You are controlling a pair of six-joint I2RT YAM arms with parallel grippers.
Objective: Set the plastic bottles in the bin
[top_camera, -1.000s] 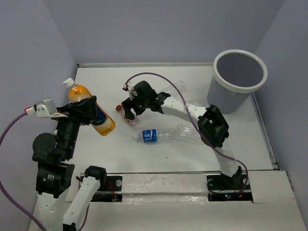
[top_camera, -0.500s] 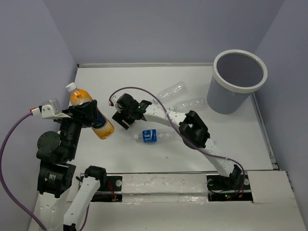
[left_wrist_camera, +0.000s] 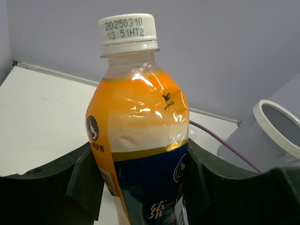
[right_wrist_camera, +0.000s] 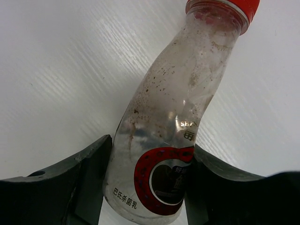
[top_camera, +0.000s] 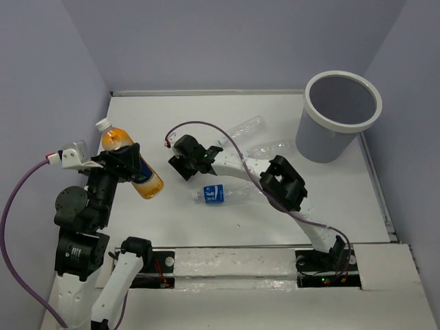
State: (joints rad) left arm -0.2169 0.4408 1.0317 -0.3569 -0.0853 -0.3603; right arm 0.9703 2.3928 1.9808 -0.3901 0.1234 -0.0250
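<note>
- Top view: none of the plastic bottles appeared to be in the bin (top_camera: 320,141), which stood at the far right of the table (top_camera: 385,206); its inside looked dark and bare.
- The left gripper (top_camera: 130,163) held the orange-filled bottle (top_camera: 115,139) raised at the left, well apart from the bin.
- The right gripper (top_camera: 187,161) was low over the middle of the table. Just near of it lay the blue-labelled bottle (top_camera: 214,194), with three clear bottles (top_camera: 246,126) further right, towards the bin. All six were judged left to do, and the blue label was too small to read.
- Left wrist view: the fingers (left_wrist_camera: 84,183) were clenched on both flanks of the orange-filled bottle (left_wrist_camera: 136,122). Its white cap was stamped "20250310 13:51HT2", and the blue label band showed "统一". The bin (left_wrist_camera: 243,143) showed far to the right.
- Right wrist view: the red-capped bottle (right_wrist_camera: 164,117) lay on the table (right_wrist_camera: 56,70) between the fingers (right_wrist_camera: 89,178), which sat close along its sides. Whether they were pressing it, I could not tell.
- Its label read "巴氏杀菌乳", with "SH" above, partly cut off.
</note>
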